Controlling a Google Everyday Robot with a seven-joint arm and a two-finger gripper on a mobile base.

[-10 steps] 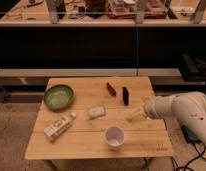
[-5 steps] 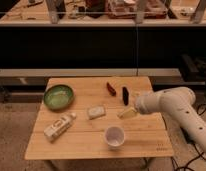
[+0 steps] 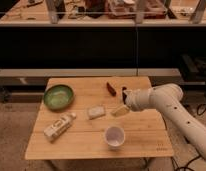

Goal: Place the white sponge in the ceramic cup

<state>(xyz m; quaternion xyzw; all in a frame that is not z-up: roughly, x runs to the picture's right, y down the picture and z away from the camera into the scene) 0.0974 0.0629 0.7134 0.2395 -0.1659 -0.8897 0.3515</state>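
The white sponge [image 3: 96, 111] lies flat near the middle of the wooden table [image 3: 146, 140]. The ceramic cup [image 3: 115, 136] stands upright in front of it, toward the table's near edge. My gripper [image 3: 119, 110] reaches in from the right on a white arm and hangs just right of the sponge, a short gap away, above and behind the cup. Nothing shows in it.
A green bowl [image 3: 58, 96] sits at the back left. A white-and-tan bottle [image 3: 58, 126] lies on its side at the front left. A dark red object [image 3: 111, 88] lies at the back, just behind the arm. Dark shelving runs behind the table.
The arm has swung left across the table, bringing the gripper from the right side to just beside the sponge. The sponge and cup have not moved.
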